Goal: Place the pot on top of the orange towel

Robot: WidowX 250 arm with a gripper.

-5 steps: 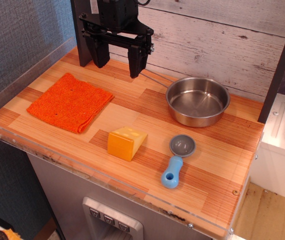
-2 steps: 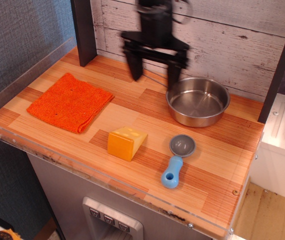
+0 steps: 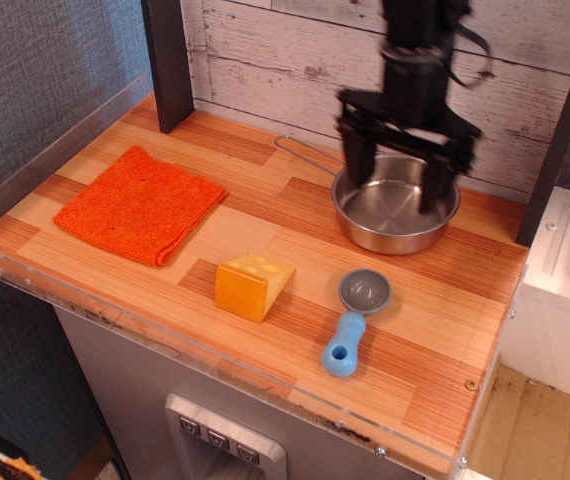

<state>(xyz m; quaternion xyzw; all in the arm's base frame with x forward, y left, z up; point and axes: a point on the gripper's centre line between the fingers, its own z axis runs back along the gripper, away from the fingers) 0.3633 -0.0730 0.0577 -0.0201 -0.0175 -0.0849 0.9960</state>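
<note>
The shiny steel pot [image 3: 390, 220] sits at the back right of the wooden table, its thin wire handle [image 3: 305, 150] pointing left toward the back wall. My gripper [image 3: 397, 190] hangs over the pot, open, with one finger near the left rim and the other over the right side of the bowl. It holds nothing. The orange towel [image 3: 140, 205] lies flat at the left of the table, well apart from the pot.
A yellow-orange cheese-like block [image 3: 253, 284] stands at front centre. A grey scoop with a blue handle [image 3: 355, 322] lies to its right. A clear plastic rim [image 3: 85, 300] edges the table's front and left. A dark post [image 3: 168, 60] stands at back left.
My gripper has moved from the back left, across the table to the right, and now hangs over the pot. It stays open. The pot and towel have not moved.
</note>
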